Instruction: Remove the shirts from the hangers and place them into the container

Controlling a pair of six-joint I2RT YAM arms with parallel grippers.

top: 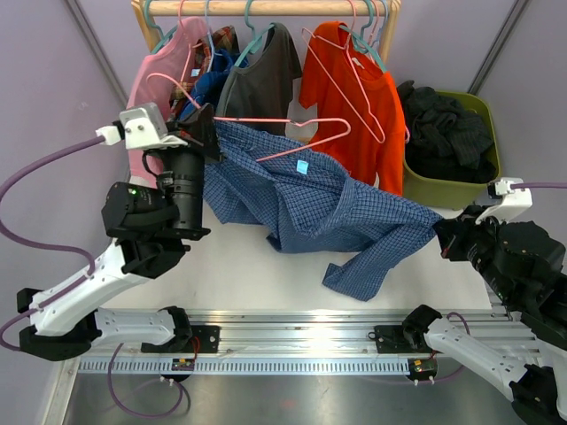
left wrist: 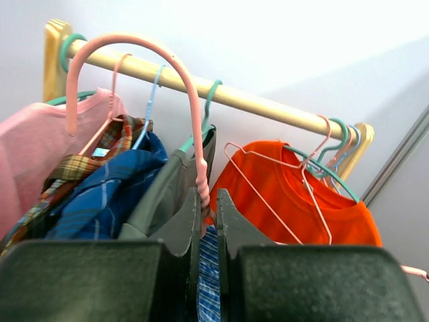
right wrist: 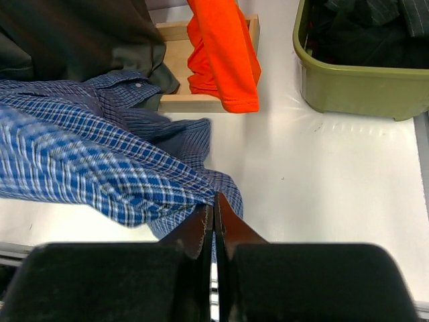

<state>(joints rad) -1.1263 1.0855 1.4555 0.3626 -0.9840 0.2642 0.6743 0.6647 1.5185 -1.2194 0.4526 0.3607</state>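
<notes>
The blue small-checked shirt (top: 310, 199) hangs stretched over the table between my two grippers. A pink wire hanger (top: 297, 133) is still partly inside it. My left gripper (top: 205, 133) is shut on that hanger's twisted neck (left wrist: 200, 178), with blue checked cloth (left wrist: 206, 268) between the fingers below it. My right gripper (top: 440, 235) is shut on an edge of the same shirt (right wrist: 100, 168), its fingers (right wrist: 216, 201) pinched tight on the cloth. The olive-green container (top: 443, 188) stands at the back right with a black shirt (top: 443, 124) in it.
A wooden rail (top: 266, 7) at the back carries a pink shirt (top: 164, 75), plaid shirts (left wrist: 100, 194), a grey shirt (top: 266, 80) and an orange shirt (top: 350, 97), plus bare pink and teal hangers (top: 368, 40). The rack's wooden foot (right wrist: 181, 67) lies on the table.
</notes>
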